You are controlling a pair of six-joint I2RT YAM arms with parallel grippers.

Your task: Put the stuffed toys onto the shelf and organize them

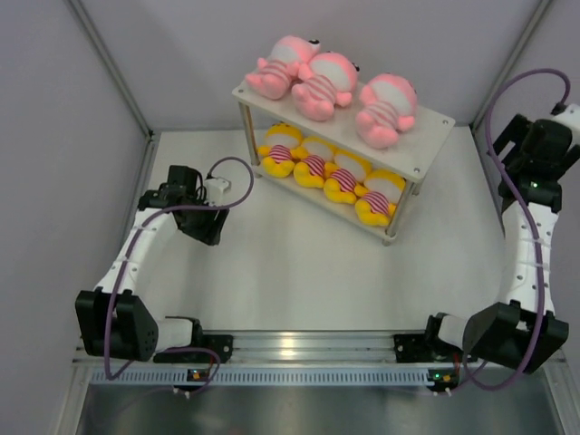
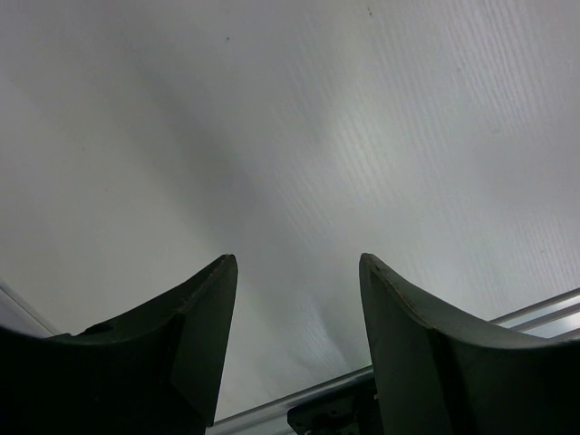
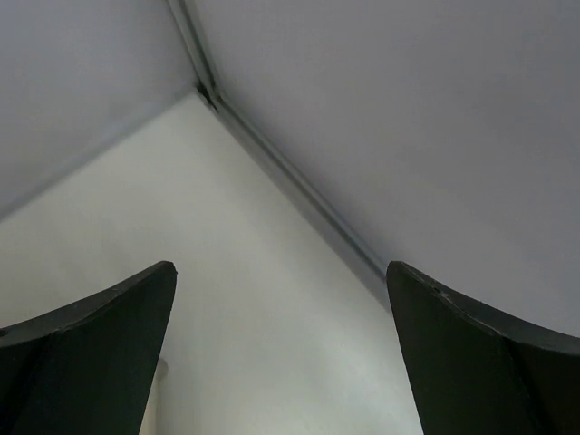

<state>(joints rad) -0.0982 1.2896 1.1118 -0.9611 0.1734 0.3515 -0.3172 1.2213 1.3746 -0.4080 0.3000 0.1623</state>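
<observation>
- Pink round-headed plush toys (image 1: 319, 83), three of them, lie on top of the white two-tier shelf (image 1: 433, 124); four yellow striped plush toys (image 1: 332, 174) fill its lower tier. They are likely soft and light, so pinch the body.
- Left gripper (image 2: 297, 260): fingers apart, empty, over the white table (image 2: 362, 136).
- Right gripper (image 3: 281, 265): spread wide, holding nothing.
</observation>
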